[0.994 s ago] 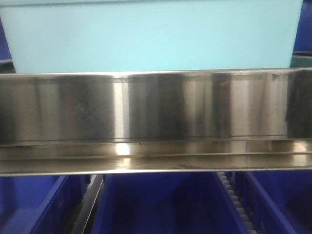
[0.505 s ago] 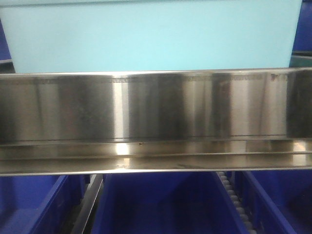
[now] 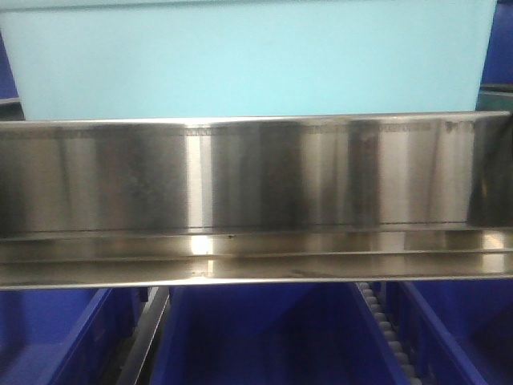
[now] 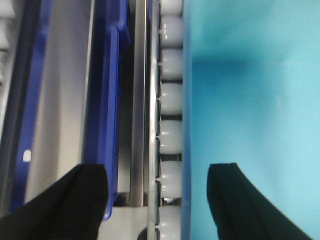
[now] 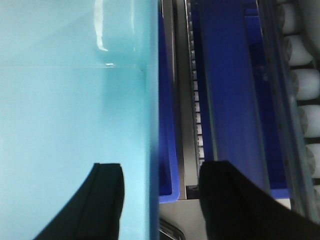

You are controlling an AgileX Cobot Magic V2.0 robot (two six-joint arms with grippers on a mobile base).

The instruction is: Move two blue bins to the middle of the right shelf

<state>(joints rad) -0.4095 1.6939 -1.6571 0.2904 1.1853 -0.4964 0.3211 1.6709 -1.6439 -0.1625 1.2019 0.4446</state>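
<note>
A large light blue bin (image 3: 256, 60) rests on the shelf level above a steel front rail (image 3: 256, 184). My left gripper (image 4: 157, 200) is open and straddles the bin's left wall (image 4: 186, 125); one finger (image 4: 227, 200) is over the bin's inside (image 4: 250, 100), the other (image 4: 90, 200) outside. My right gripper (image 5: 162, 195) is open across the bin's right wall (image 5: 152, 125), with its left finger (image 5: 107, 195) inside the bin (image 5: 75, 100). Neither gripper's fingers touch the wall. Dark blue bins (image 3: 264, 337) sit on the level below.
White rollers (image 4: 171, 100) run along the shelf beside the bin's left wall, and more rollers (image 5: 305, 80) lie at the far right. Dark blue bins flank the light one on the left (image 4: 102, 100) and the right (image 5: 230, 90), with steel dividers between them.
</note>
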